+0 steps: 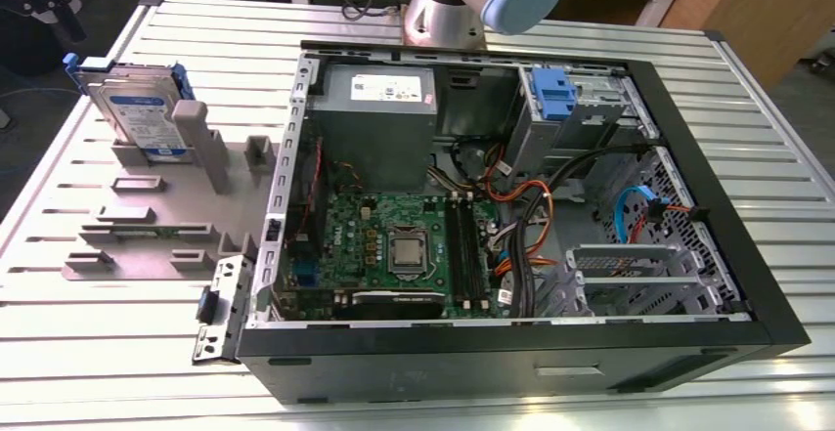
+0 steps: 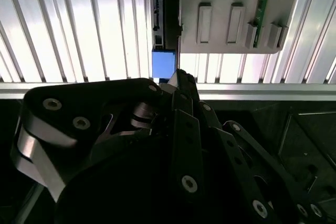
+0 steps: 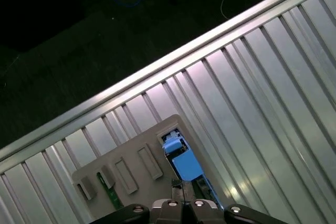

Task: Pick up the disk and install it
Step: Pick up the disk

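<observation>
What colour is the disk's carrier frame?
Blue, around the disk; clearest in the exterior view.

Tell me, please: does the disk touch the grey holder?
Touching. In the exterior view the disk stands on edge, resting in the grey holder.

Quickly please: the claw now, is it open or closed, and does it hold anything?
The claw: closed, holding nothing. The disk stands upright in the grey holder, not gripped.

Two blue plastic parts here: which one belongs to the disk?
The blue frame around the disk standing in the grey holder, outside the case. The blue latch sits inside it.
</observation>
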You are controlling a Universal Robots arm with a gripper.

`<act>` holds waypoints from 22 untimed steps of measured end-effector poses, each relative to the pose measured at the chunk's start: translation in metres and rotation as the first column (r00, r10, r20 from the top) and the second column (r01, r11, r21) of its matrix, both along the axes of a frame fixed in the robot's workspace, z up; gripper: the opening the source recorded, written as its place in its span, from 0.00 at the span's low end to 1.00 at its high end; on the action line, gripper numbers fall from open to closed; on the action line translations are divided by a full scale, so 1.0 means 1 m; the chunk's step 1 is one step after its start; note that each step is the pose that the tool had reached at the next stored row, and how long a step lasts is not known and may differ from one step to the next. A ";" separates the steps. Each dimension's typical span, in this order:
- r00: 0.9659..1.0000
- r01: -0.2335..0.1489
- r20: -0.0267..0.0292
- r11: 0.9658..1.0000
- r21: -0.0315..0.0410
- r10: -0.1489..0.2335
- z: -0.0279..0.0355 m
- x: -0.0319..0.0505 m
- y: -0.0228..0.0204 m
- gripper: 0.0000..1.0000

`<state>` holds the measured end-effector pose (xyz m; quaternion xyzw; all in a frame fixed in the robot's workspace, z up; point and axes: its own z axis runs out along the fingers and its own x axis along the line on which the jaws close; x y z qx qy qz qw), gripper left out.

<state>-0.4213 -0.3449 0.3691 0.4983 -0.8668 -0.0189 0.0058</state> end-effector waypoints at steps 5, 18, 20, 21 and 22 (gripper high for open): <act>0.999 -0.041 0.000 0.999 0.000 0.041 -0.0001 0.0000 0.0000 0.11; 0.984 -0.178 0.000 0.984 0.000 0.178 -0.0003 -0.0008 0.0000 0.11; 0.984 -0.179 0.000 0.984 0.000 0.179 -0.0003 -0.0011 0.0000 0.11; 0.983 -0.182 0.000 0.983 0.000 0.182 -0.0003 -0.0011 0.0000 0.11; 0.982 -0.188 0.000 0.982 0.000 0.188 -0.0003 -0.0011 0.0000 0.11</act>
